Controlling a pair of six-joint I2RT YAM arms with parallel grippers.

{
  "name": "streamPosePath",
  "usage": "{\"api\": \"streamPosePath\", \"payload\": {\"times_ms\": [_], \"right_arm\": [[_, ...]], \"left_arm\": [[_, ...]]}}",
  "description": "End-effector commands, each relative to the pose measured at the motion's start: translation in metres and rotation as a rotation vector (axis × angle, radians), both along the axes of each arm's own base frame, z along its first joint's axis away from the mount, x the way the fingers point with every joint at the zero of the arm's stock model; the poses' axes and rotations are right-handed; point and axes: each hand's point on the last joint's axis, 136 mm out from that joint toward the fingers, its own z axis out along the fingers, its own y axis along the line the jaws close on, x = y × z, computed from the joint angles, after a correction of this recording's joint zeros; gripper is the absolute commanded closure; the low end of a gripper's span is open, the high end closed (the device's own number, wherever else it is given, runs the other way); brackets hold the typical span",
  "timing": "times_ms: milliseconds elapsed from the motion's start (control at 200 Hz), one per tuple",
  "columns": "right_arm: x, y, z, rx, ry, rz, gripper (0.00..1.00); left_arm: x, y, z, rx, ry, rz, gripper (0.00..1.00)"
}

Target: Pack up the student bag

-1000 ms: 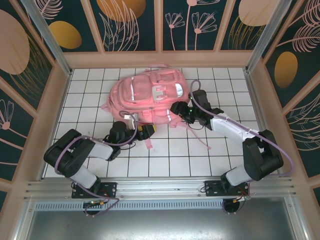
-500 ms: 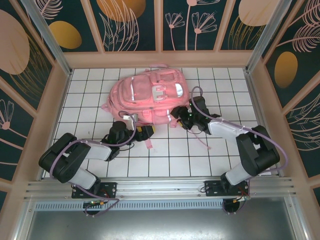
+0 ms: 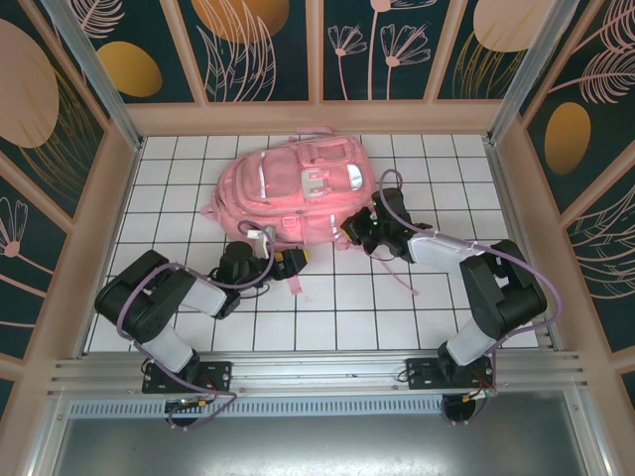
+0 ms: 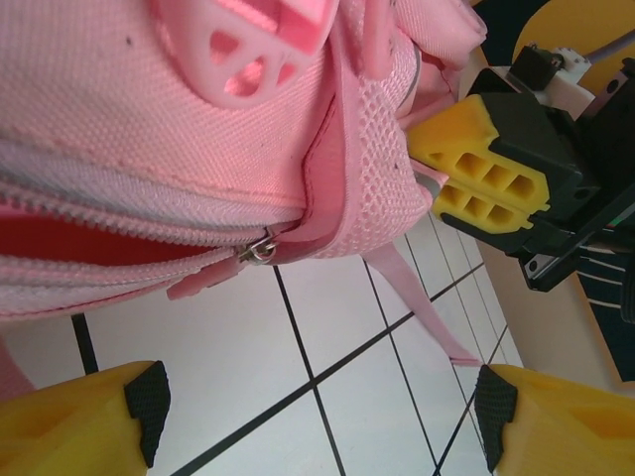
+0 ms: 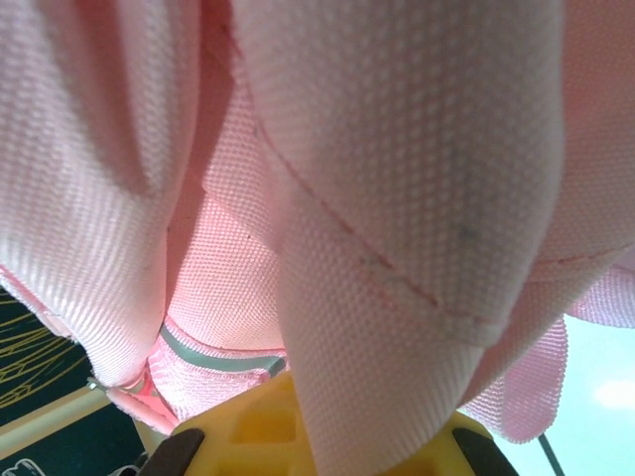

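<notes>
While both arms reach in from the near edge, the white gridded table carries a single item.

Student bag: lies flat on the far half of the table, roughly centred between the left and right edges, front pockets facing up. Thin pink straps trail from its near side across the tiles toward the near edge.

Left arm: folded low and stretched along the table toward the bag's near edge.

Right arm: elbow raised by the right edge, forearm angled in toward the bag's near right corner.

Left gripper: released. The yellow fingers stand wide apart with bare tile between them, just short of the bag's near edge and not touching it. Overhead position is just beside that edge.

Right gripper: clenched on the student bag. The right wrist view has a fold of pink fabric running down between the yellow fingers. From the left wrist, the fingers sit pressed together against the bag's corner. Overhead position is at the near right corner.

Mesh side panel: sits beside the right gripper's fingers.

Zipper pull: a small metal tab on the seam, facing the left gripper, with nothing touching it.
</notes>
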Motion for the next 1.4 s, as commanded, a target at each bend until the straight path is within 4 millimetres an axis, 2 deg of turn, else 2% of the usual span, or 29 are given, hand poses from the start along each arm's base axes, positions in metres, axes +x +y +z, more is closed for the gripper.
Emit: {"api": "streamPosePath", "payload": {"times_ms": [0,160,290,315,621,1001,1131,1396], "right_arm": [[0.019,0.018,0.059,0.118,-0.125,0.017,1.00],[0.021,0.023,0.071,0.150,-0.133,0.025,1.00],[0.022,0.026,0.083,0.178,-0.142,0.027,1.00],[0.022,0.026,0.085,0.180,-0.143,0.025,1.00],[0.025,0.030,0.109,0.200,-0.170,0.023,1.00],[0.018,0.039,0.138,0.256,-0.207,0.040,1.00],[0.018,0.041,0.139,0.259,-0.205,0.041,1.00],[0.017,0.043,0.140,0.276,-0.205,0.042,1.00]], "left_arm": [[0.003,-0.003,0.023,-0.099,-0.052,-0.010,0.18],[0.007,0.001,0.028,-0.126,-0.065,0.013,0.18],[0.012,-0.004,0.035,-0.146,-0.079,-0.003,0.19],[0.013,-0.005,0.025,-0.135,-0.054,-0.002,0.19],[0.017,-0.005,0.019,-0.133,-0.030,0.010,0.18],[0.035,-0.012,0.029,-0.159,-0.065,0.031,0.19],[0.037,-0.012,0.038,-0.185,-0.086,0.035,0.19],[0.036,-0.007,0.040,-0.185,-0.100,0.055,0.27]]}}
